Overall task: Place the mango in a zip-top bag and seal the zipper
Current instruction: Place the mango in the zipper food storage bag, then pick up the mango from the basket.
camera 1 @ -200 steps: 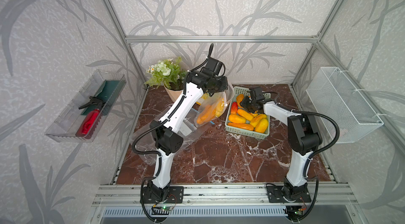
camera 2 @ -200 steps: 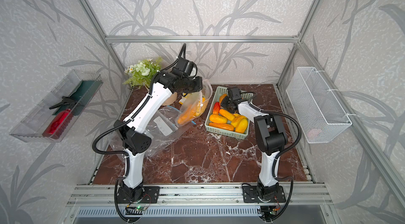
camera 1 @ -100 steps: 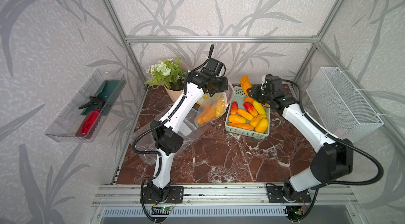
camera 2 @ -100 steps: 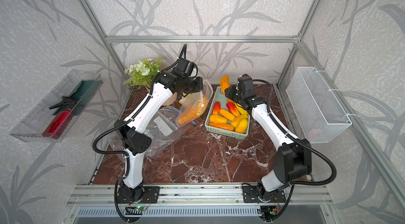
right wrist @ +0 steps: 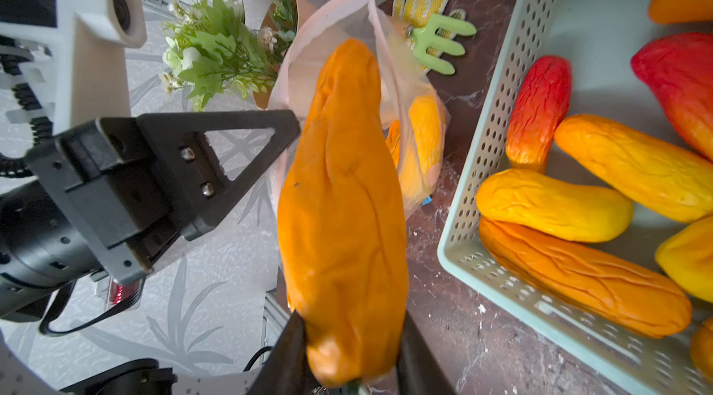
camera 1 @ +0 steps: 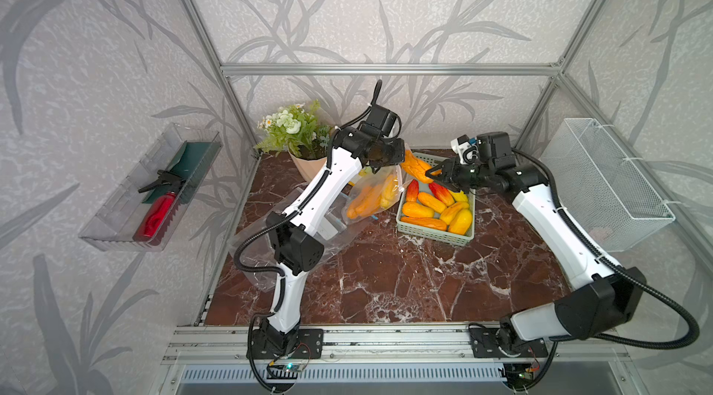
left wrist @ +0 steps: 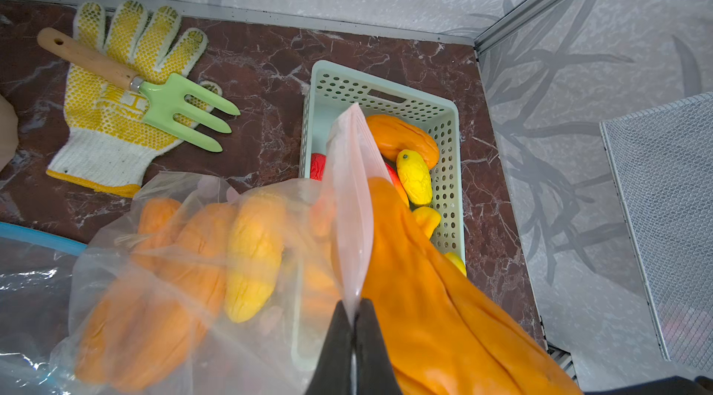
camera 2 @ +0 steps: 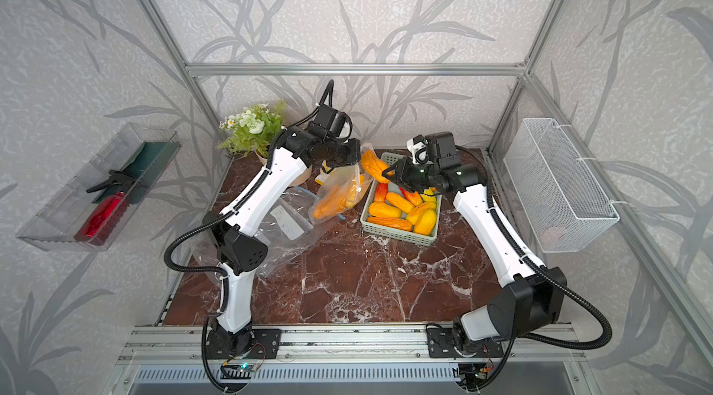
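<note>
My right gripper (right wrist: 349,339) is shut on the stem end of a long orange mango (right wrist: 343,200), held in the air over the basket's back left corner in both top views (camera 1: 414,171) (camera 2: 374,170). The mango's far end is at the open, pink-rimmed mouth of the clear zip-top bag (right wrist: 332,34). My left gripper (left wrist: 354,308) is shut on that rim and holds the bag (camera 1: 372,196) hanging, with several orange and yellow mangoes inside (left wrist: 250,250). The held mango (left wrist: 443,296) lies right beside the pinched rim. Whether its tip is inside the bag I cannot tell.
A pale green basket (camera 1: 468,236) with several mangoes stands right of the bag. A yellow-dotted glove (left wrist: 96,134) and a green hand fork (left wrist: 181,111) lie behind the bag. A flower pot (camera 1: 301,134) is at the back left. Another clear bag (camera 2: 293,219) lies on the table. A wire basket (camera 1: 609,180) hangs on the right wall.
My right arm has lifted the orange mango out of the basket and carried it left to the bag's mouth. The left arm and the bag have stayed in place.
</note>
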Motion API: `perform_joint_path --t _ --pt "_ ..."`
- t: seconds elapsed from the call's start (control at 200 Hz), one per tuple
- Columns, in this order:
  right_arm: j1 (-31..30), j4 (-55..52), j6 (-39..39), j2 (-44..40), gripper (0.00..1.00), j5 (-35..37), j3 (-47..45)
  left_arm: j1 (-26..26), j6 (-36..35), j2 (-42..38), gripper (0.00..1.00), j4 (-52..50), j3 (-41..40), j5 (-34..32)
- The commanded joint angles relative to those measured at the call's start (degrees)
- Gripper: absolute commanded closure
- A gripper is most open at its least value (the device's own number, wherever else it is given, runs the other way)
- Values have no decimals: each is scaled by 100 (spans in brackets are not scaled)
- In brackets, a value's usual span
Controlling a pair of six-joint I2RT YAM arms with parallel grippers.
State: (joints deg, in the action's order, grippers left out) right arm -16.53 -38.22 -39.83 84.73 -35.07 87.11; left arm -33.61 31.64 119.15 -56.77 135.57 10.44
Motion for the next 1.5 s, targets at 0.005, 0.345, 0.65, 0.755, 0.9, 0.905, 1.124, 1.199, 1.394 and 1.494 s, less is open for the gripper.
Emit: perform_joint_path --t 0.005,0.345,0.65,0.755,0.9,0.905,1.124,1.199,1.394,1.494 --pt "-16 -976 292 169 67 -465 456 -76 -180 -110 100 -71 -74 -84" --pt "-141 -1498 416 1246 65 -57 1459 -270 -249 -138 100 -85 -83 -96" --pt "-623 -952 67 1544 36 700 1627 -288 -46 -6 100 -41 123 -173" --pt "-507 -518 102 679 27 1860 930 -287 -49 47 100 -88 207 -217" --pt "-138 -87 -138 -12 30 2911 -1 -272 -60 47 100 -116 209 -268" --pt "-126 -84 -147 -11 30 2919 -23 -271 -56 47 100 -120 212 -265" --pt "73 566 1874 654 31 4053 -266 -235 -57 78 100 -133 262 -270" --pt "216 676 2478 1016 26 4377 -231 -234 -60 94 100 -135 286 -253" --pt "318 449 3201 2236 17 4731 306 -226 -23 142 100 -134 320 -191" --pt "319 -11 3027 2802 19 4998 739 -230 -13 162 100 -145 362 -169"
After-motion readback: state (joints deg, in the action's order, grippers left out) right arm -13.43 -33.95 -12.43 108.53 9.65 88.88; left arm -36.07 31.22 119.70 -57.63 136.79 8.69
